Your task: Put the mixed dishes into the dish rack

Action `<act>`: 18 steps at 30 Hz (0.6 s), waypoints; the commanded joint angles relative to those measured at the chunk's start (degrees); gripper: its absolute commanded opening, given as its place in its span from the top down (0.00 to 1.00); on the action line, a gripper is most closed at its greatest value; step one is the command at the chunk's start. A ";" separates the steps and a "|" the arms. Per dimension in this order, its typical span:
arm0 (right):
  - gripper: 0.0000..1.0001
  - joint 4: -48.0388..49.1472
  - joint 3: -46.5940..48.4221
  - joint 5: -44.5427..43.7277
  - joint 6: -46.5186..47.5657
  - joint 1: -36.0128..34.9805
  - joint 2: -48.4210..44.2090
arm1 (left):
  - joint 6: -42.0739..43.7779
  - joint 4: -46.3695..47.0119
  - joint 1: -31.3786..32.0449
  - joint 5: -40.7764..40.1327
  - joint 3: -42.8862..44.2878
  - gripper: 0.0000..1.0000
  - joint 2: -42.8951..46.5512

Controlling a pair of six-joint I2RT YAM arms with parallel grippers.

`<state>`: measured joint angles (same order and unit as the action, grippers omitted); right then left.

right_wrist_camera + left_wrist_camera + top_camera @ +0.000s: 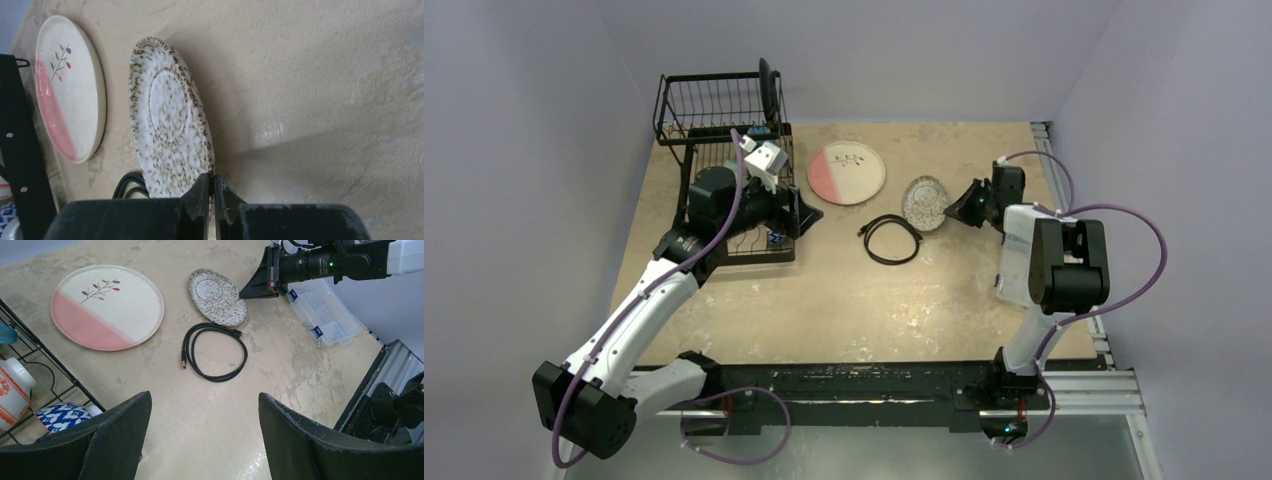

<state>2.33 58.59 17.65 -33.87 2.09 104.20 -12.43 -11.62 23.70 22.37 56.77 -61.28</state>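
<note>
Beside the coiled cable (218, 379), right hand (211, 187) pinches the speckled plate (167, 120) by its rim — left hand (204, 397) gapes, empty.

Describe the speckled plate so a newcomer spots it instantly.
Start at the black rack on the left and go right past the pink-and-white plate. Next comes the speckled plate: smaller, brown-flecked, beside the coiled cable, its rim pinched by the right gripper.

My right claw (212, 181): blk. Small plate (167, 130): off-white w/ brown speckles. Large plate (107, 306): half pink, half cream, red & purple leaf sprig. Cable (215, 326) & rack (714, 100): blk. Bowl (12, 385) in rack: white w/ orange-red pattern. Table (300, 370): mottled tan.
</note>
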 commanded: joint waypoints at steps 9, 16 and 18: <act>1.00 11.35 -7.83 14.12 -11.22 7.96 -6.54 | -0.71 2.11 0.20 1.25 2.26 0.23 -0.94; 1.00 13.51 -10.80 16.30 -13.68 9.32 -10.55 | -0.80 1.71 0.20 1.54 2.46 0.23 -1.58; 1.00 13.80 -11.35 17.12 -14.37 9.42 -11.15 | -0.68 1.61 0.29 1.54 2.55 0.23 -1.70</act>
<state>11.07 48.18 30.06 -45.43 11.07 96.20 -12.91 -11.64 23.70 22.68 56.80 -62.81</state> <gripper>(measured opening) 0.008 0.768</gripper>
